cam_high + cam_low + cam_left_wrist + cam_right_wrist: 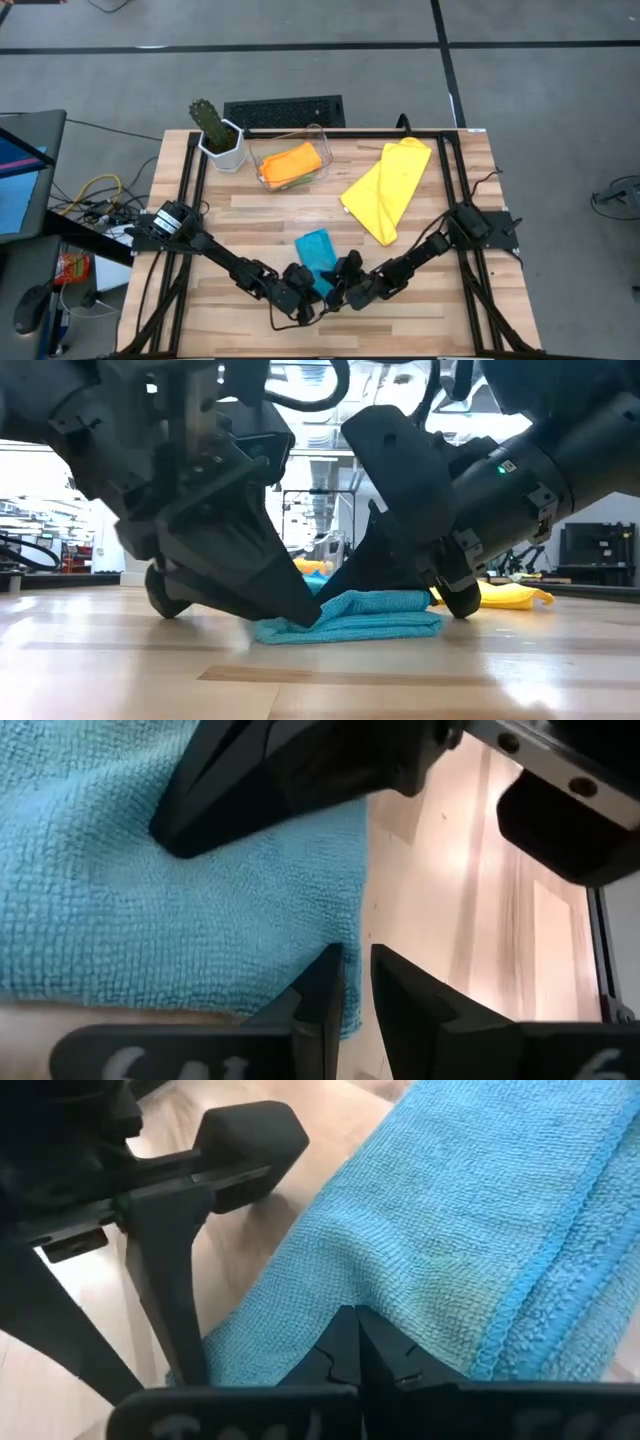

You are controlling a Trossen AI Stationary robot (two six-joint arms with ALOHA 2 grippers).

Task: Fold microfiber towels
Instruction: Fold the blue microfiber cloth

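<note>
Fingers of right gripper [355, 1330] pinched on folded light blue towel [317, 247], left gripper [355, 970] nearly closed at its edge; orange towel [291, 163] binned, yellow towel [388, 187] left unfolded.

This looks like a robotics lab or test workshop. A pale wooden plank bench [300, 215] edged by a black metal frame [190, 190] stands on a grey floor [540, 90] crossed by dark lines. Beside it, loose yellow and black cables [95, 195] trail toward a dark side desk [30, 130] carrying a lit screen [15, 190] and a computer mouse [28, 310]. From bench height, the room behind opens into a bright hall with ceiling strip lights [320, 435] and racks of equipment [590, 550].
</note>
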